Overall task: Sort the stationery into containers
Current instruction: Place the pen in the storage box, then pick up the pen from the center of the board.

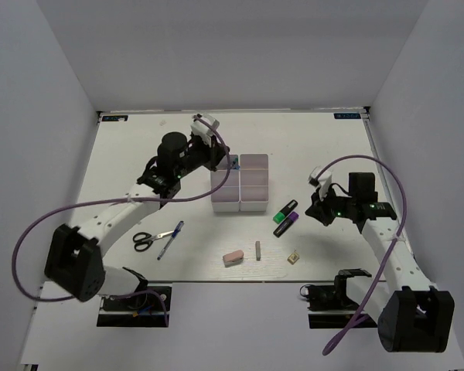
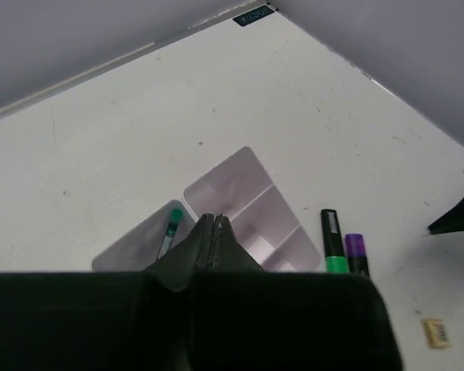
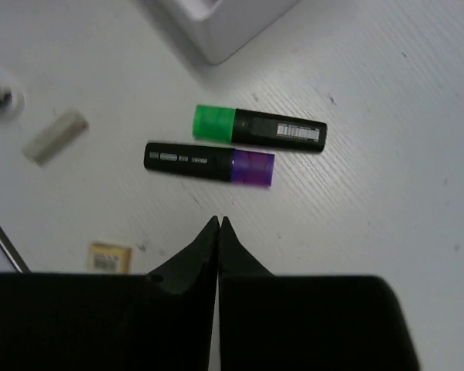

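Both arms are hovering with closed grippers over loose stationery on the tabletop (image 1: 139,154).
The left gripper (image 2: 211,232) is hanging over the white tray (image 1: 240,207), fingers pressed together and empty, with a green-tipped pen (image 2: 170,229) lying in a far compartment. The right gripper (image 3: 218,230), likewise closed on nothing, is hovering near the green highlighter (image 3: 259,128) and purple highlighter (image 3: 209,162), which are lying side by side right of the tray.

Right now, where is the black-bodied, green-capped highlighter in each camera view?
Top external: the green-capped highlighter lies right of centre, just right of the white plastic compartment tray.
Left wrist: lower right, right of the tray.
Right wrist: upper centre.
Shared landmark: the purple-capped highlighter lies alongside it in all three views.
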`<state>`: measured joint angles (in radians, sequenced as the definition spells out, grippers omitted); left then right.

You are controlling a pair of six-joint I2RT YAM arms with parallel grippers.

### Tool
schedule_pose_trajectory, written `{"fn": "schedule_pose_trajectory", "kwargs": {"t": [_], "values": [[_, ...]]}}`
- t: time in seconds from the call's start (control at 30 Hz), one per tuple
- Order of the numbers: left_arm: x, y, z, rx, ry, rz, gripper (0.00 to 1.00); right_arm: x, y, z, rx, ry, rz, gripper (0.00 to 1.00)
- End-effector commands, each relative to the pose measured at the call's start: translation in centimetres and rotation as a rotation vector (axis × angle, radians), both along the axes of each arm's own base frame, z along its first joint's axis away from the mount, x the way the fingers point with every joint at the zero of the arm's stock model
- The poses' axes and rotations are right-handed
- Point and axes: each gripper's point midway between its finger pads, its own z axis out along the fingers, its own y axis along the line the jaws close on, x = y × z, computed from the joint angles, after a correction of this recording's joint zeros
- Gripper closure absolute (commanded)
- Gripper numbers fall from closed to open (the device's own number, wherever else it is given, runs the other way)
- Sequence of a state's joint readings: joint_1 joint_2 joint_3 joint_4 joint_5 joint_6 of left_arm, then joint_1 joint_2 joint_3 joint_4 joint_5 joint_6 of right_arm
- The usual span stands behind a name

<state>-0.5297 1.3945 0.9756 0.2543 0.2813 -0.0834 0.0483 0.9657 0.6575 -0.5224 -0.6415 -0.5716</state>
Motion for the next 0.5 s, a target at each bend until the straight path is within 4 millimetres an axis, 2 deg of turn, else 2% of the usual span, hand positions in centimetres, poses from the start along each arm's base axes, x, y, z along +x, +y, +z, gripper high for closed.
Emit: {"fn": "schedule_pose_trajectory", "kwargs": {"t": [0.0, 0.03, 0.1, 0.13, 0.17, 0.2, 0.23, 0.27, 0.33, 0.37, 0.47], "values": [[-4.4, 4.7, -1.3, 0.158, 0.289, 0.180, 1.00, -1.8, 1.3, -1.2, -0.059, -0.181, 0.399, 1.00], [-6.1, 6.4, -2.5, 0.227, 0.392, 0.219, 0.97, -2.4, 1.8, -1.5, -0.048, -0.207, 0.470, 1.00], [-7.7, 9.5, -4.1, 0.290, 0.466, 0.339, 0.65, -3.6, 1.7, -3.2, -0.103, -0.298, 0.687, 0.99], [-10.0, 11.3, -6.8, 0.368, 0.554, 0.365, 0.50, -4.0, 1.8, -3.4, -0.104, -0.306, 0.741, 0.81], [-11.1, 12.5, -9.0, 0.419, 0.597, 0.387, 0.39, -4.3, 1.8, -4.1, -0.097, -0.298, 0.789, 0.75], [-12.3, 13.7, -11.0, 0.465, 0.642, 0.406, 0.36, -3.9, 2.0, -3.7, -0.124, -0.403, 0.907, 0.70], [-13.5, 14.8, -11.7, 0.489, 0.673, 0.429, 0.33, -3.7, 2.3, -3.9, -0.076, -0.359, 0.928, 0.66], [-15.0, 15.9, -14.4, 0.536, 0.729, 0.436, 0.30, -2.7, 2.6, -3.0, -0.079, -0.395, 0.949, 0.61], [-15.4, 16.5, -14.9, 0.513, 0.717, 0.450, 0.29, -2.4, 2.9, -3.4, -0.032, -0.337, 0.961, 0.57], [-16.2, 17.0, -16.5, 0.530, 0.740, 0.452, 0.25, -1.1, 3.0, -2.7, -0.045, -0.366, 0.964, 0.57], [-16.3, 17.3, -16.1, 0.522, 0.732, 0.455, 0.25, 0.5, 3.3, -3.4, -0.061, -0.364, 0.936, 0.56]]}}
